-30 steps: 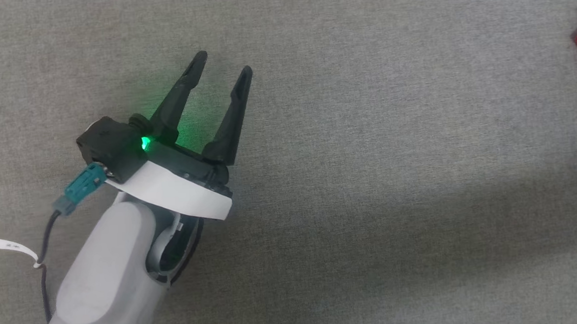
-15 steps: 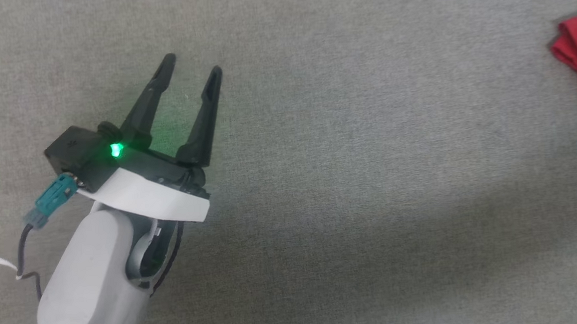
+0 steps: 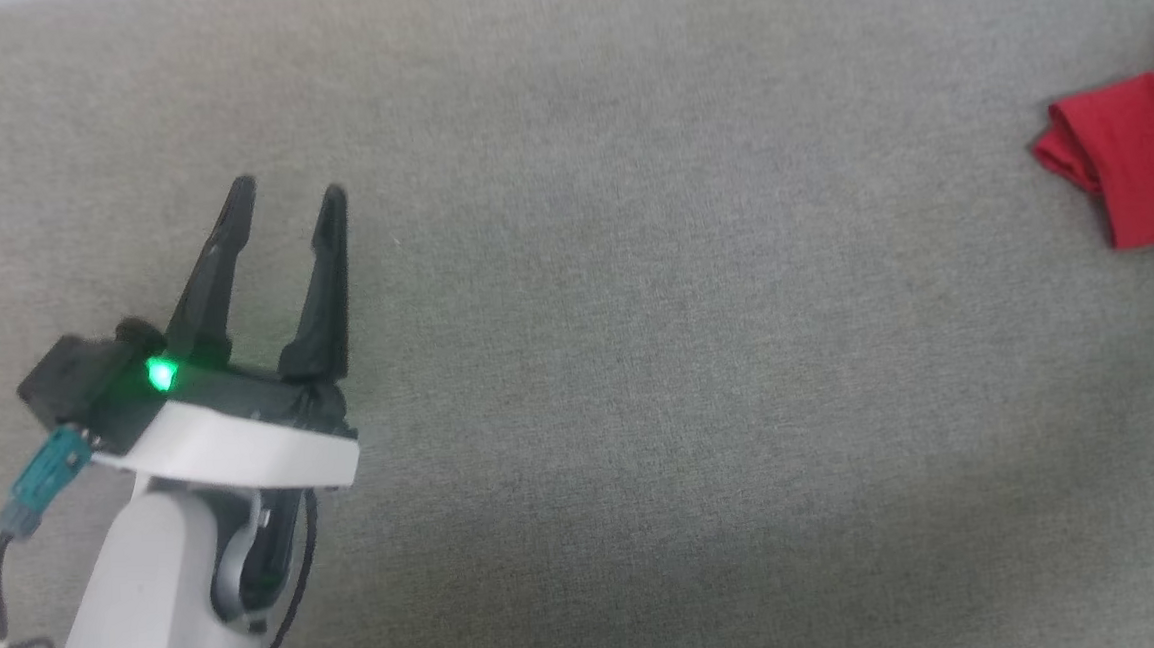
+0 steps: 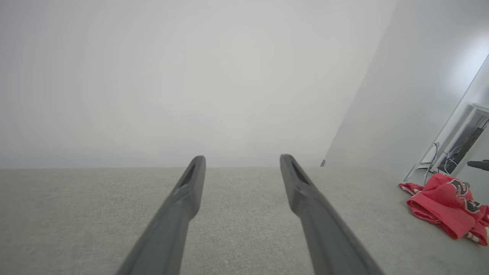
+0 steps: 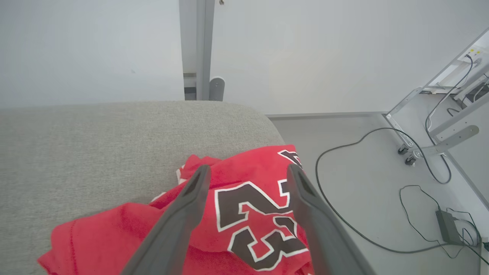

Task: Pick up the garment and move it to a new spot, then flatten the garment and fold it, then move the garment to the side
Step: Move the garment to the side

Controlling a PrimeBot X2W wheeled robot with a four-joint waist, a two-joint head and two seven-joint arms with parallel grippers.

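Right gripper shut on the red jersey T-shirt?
No: the right gripper stands open, and the red jersey T-shirt lies unpinched beyond it.

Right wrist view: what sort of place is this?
Probably a lab or test room: a grey fabric-covered surface, plain white wall, a cabled power adapter on the floor near a castered metal frame.

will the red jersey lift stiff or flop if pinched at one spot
Probably floppy: the garment lies crumpled in soft folds, so it should hang limp from a pinch. Likely light, being thin cloth. Pushed, it may bunch rather than slide on the textured surface.
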